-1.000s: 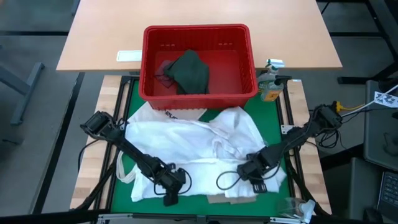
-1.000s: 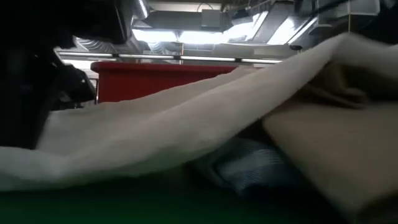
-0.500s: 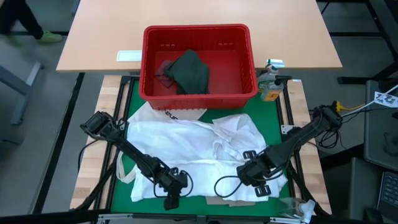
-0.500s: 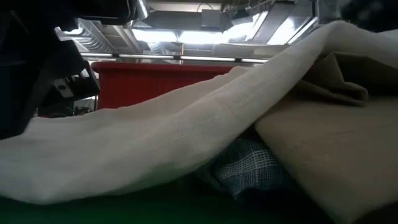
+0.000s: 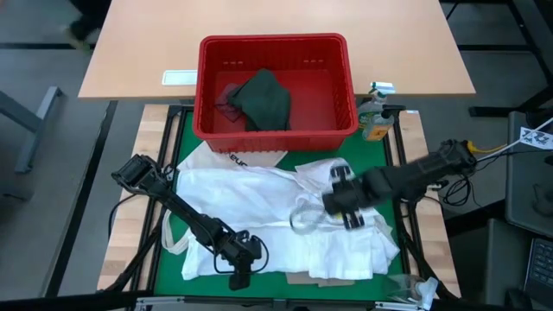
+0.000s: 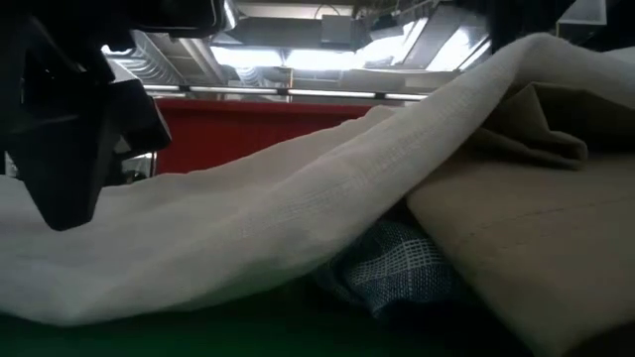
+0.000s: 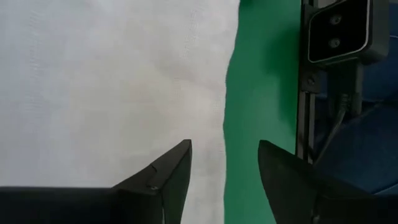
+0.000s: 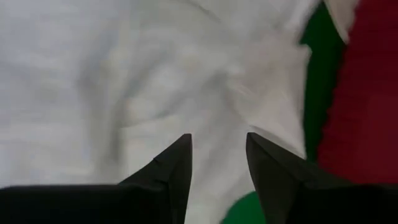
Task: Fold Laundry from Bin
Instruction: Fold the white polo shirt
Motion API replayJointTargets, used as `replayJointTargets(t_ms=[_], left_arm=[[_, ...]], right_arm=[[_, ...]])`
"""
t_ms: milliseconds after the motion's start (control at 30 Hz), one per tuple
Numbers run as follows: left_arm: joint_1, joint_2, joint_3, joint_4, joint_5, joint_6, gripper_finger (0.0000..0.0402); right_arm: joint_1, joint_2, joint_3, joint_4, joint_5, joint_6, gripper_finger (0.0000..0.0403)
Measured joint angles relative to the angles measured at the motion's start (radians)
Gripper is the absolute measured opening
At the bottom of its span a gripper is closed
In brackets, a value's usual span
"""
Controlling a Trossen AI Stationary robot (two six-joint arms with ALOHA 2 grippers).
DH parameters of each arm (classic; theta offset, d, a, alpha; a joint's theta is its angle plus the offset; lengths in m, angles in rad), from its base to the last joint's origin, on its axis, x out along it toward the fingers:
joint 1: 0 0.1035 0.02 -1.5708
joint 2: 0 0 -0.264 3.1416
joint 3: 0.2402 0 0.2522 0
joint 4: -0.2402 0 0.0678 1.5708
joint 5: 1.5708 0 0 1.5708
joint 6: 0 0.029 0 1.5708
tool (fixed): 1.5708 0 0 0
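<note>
The right gripper [image 5: 344, 199] had lifted from the near edge of the large white shirt [image 5: 259, 216] toward the red bin [image 5: 275, 131], fingers apart and empty. The left gripper [image 5: 240, 266] stayed by the shirt's near hem, its fingers now spread, holding nothing. The dark green-grey top [image 5: 263, 99] remained in the bin.
</note>
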Motion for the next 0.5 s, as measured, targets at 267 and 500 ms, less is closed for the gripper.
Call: replayJointTargets(t_ms=[267,500], left_arm=[[0.000,0.000,0.000,-0.041,-0.053,0.001,0.0177],[0.002,0.000,-0.001,-0.045,-0.091,0.002,0.0177]], right_arm=[[-0.248,-0.045,-0.282,0.193,0.018,-0.221,0.0154],[-0.384,-0.045,-0.478,0.436,0.019,-0.400,0.0154]])
